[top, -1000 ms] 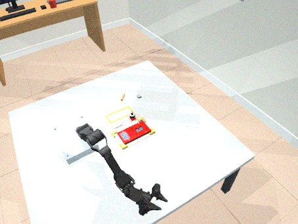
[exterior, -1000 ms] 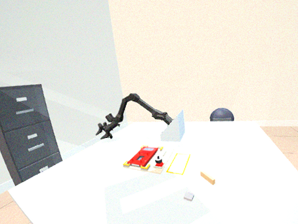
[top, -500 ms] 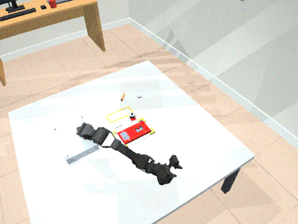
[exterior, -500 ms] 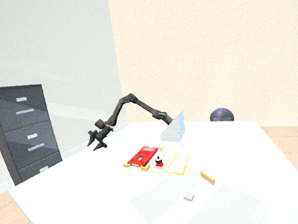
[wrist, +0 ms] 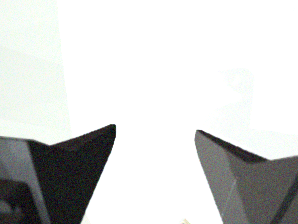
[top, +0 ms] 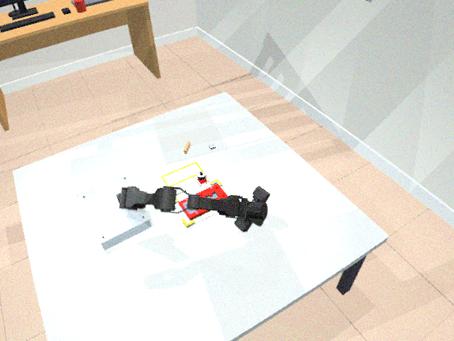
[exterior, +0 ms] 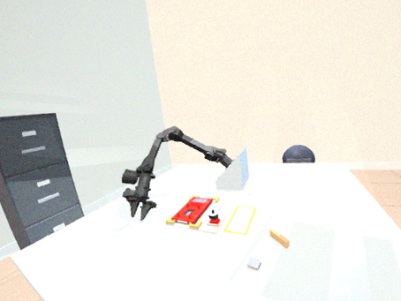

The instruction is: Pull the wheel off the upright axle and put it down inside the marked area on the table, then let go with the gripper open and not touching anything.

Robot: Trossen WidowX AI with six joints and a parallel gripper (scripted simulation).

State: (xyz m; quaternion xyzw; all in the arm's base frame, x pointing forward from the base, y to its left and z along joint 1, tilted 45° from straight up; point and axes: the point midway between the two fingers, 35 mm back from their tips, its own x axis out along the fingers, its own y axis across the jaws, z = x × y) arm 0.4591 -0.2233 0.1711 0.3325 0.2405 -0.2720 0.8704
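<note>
The wheel is small and black, with a pale centre. It sits on the upright axle above a small red base, beside the red car body. The marked area is a yellow outline on the table, next to the wheel's stand. My gripper is open and empty, pointing down above the table on the far side of the red body from the wheel. In the top view the arm hides its fingertips. The wheel does not show in the wrist view.
A red car body lies between yellow corner pieces, partly under the arm in the top view. An orange block and a small grey block lie beyond the outline. A grey-blue box-like piece stands by the arm's base.
</note>
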